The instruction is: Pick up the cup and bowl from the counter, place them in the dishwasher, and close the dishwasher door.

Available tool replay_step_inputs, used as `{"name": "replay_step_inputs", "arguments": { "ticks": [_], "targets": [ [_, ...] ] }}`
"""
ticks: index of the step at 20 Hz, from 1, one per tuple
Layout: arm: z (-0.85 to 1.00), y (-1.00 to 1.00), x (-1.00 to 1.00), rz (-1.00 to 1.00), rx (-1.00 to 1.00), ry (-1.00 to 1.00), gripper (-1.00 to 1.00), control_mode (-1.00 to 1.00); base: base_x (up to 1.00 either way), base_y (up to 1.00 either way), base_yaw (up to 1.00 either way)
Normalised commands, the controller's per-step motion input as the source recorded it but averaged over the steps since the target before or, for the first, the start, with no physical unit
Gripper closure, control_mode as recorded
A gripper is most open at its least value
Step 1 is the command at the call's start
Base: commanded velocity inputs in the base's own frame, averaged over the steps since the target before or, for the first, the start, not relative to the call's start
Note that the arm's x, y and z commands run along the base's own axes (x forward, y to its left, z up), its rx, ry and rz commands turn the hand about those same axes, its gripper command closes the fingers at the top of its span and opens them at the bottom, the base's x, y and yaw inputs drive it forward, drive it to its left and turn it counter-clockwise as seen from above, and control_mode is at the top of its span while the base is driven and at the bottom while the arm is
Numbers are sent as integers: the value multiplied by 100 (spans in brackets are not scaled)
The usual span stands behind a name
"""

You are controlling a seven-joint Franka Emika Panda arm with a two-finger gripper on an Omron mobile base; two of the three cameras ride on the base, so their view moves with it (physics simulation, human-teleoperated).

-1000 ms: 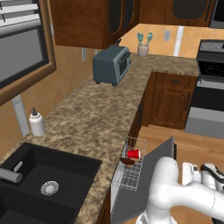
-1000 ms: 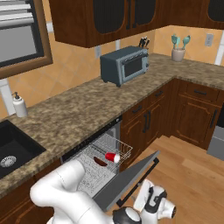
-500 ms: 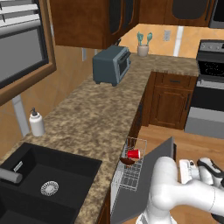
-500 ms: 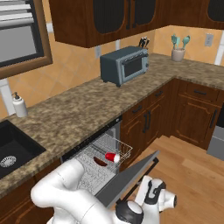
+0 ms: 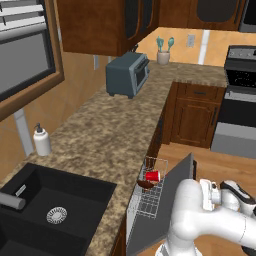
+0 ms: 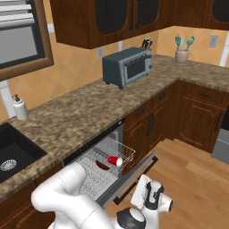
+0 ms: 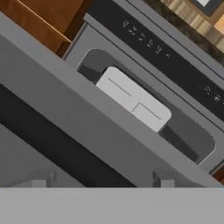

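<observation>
The small red tapered cup (image 5: 153, 176) and dark reddish-brown bowl (image 5: 145, 184) already lie in the pale wire rack (image 6: 117, 154) of the dishwasher, so closing remains. The flat dark grey dishwasher door (image 5: 165, 200) stands half raised; push steadily upward on its outer face. The gripper (image 6: 144, 197) sits just below that door, whether its fingers are spread I cannot tell. Speckled brown granite counter (image 5: 110, 130) runs above the door.
</observation>
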Motion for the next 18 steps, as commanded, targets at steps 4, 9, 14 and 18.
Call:
{"name": "replay_step_inputs", "arguments": {
  "ticks": [4,9,14,18],
  "targets": [
    [-56,100,100,7,14,-22,-100,-100,0,0,0],
    [-36,100,100,5,11,-18,-100,-100,0,0,0],
    [-49,100,99,4,10,-8,-100,-100,0,0,0],
    [-82,100,90,0,12,0,-100,-100,0,0,0]
  ]
}}
